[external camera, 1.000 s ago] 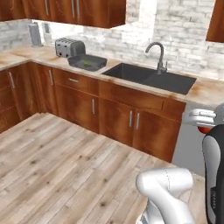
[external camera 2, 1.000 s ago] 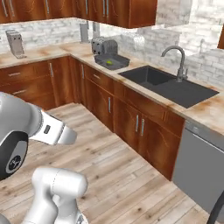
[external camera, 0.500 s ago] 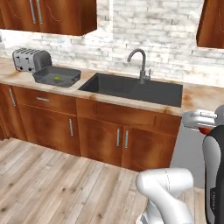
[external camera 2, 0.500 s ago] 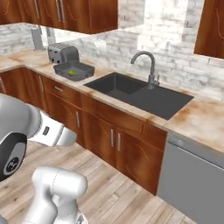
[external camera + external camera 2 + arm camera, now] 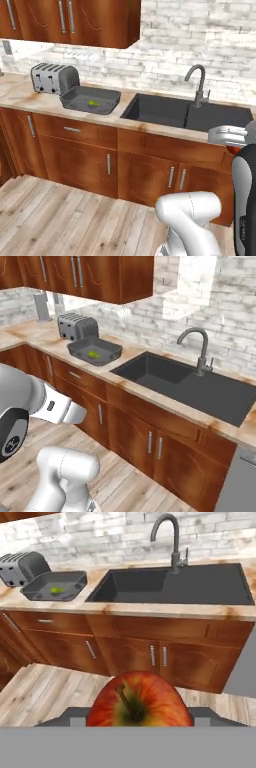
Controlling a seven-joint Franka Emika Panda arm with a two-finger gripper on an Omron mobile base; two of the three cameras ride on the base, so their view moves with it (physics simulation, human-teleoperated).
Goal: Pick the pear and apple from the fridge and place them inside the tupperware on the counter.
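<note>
The red apple fills the bottom of the hand view, stem up, with my gripper shut on it. In the left base view a sliver of the apple shows under the hand at the right edge. The dark grey tupperware sits on the beige counter beside the toaster. The yellow-green pear lies inside it. The tupperware stands far ahead and to the left of the gripper. The fridge is out of view.
A silver toaster stands just left of the tupperware. A black sink with a curved faucet lies to its right. Brown cabinets with bar handles run under the counter, with wood floor in front and wall cabinets above.
The whole picture has shifted: the base has turned and driven, bringing the counter, tupperware and sink closer and more face-on. The apple stays in the gripper.
</note>
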